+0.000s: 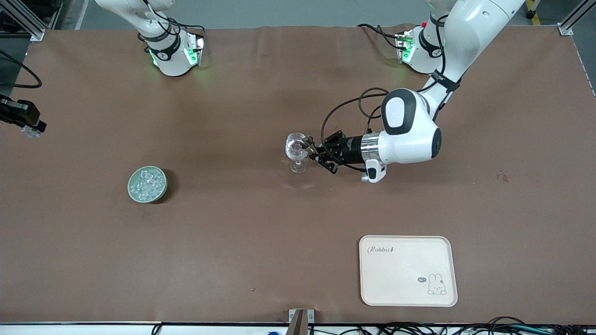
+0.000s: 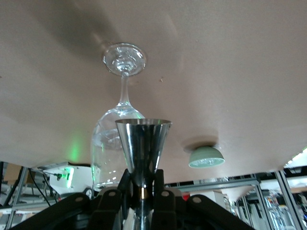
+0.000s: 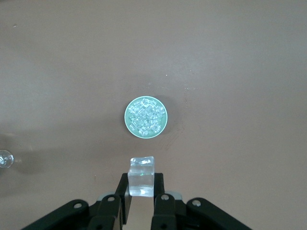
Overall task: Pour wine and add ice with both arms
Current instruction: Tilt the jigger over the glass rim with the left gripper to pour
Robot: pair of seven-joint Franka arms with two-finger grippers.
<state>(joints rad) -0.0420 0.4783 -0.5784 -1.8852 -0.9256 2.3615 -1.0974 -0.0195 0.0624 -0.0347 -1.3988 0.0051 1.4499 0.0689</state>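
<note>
brown table (image 1: 233, 260) runs w/ both arm bases along one edge. left gripper (image 1: 311, 150) is clamped on metal jigger (image 2: 143, 148), turned sideways, its mouth right at rim of clear stemmed glass (image 1: 296, 151) standing mid-table. right gripper (image 1: 31, 131) hangs up in air over right arm's end of table, pinching one ice cube (image 3: 142, 176) btwn its fingers. pale green dish (image 1: 147, 184) w/ rest of ice cubes (image 1: 148, 182) sits nearer front camera than glass, toward right arm's end. cream rabbit tray (image 1: 407, 271) lies near camera edge, toward left arm's end.
</note>
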